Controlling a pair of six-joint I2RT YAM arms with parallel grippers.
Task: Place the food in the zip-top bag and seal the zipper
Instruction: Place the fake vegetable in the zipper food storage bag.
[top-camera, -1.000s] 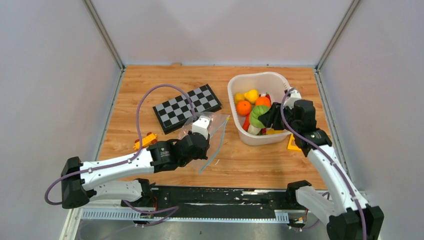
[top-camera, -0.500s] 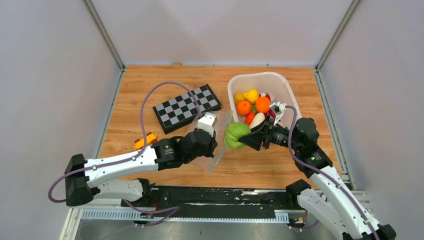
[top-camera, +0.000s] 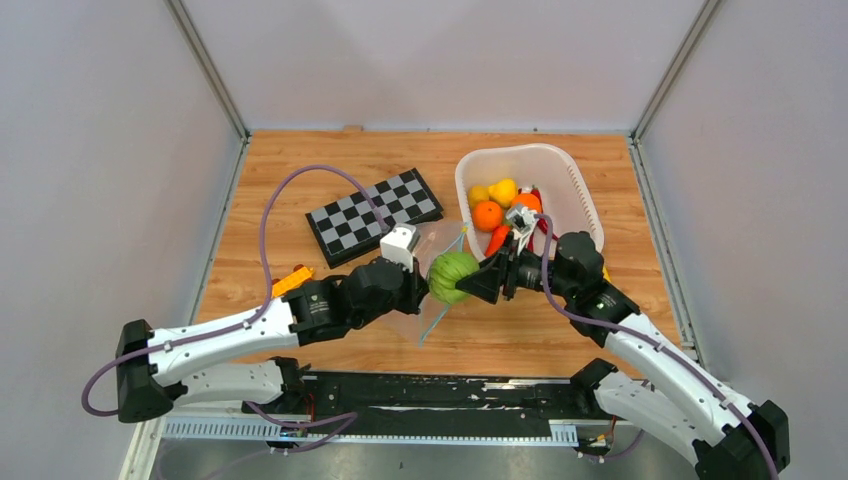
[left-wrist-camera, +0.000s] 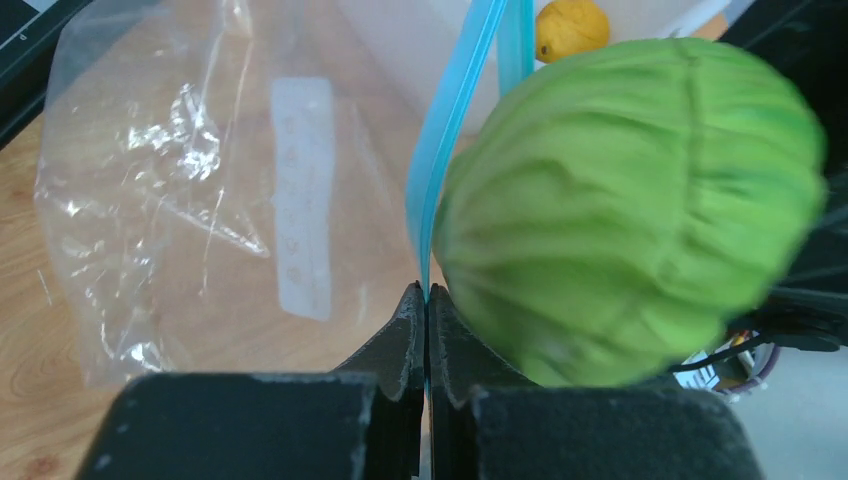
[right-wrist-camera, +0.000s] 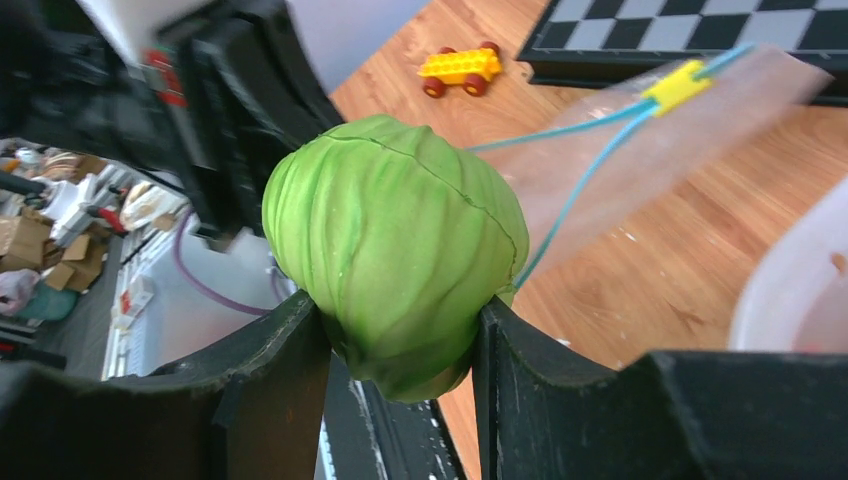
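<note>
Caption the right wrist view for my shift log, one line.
Green cabbage clamped in the right jaws at the bag's blue zipper, toy car and chessboard behind.

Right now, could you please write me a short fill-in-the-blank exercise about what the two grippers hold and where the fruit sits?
1. The right gripper is shut on the ____ cabbage.
2. The left gripper pinches the zip-top bag by its blue ____.
3. The orange lies inside the white ____.
Missing words: green; zipper; basket.
</note>
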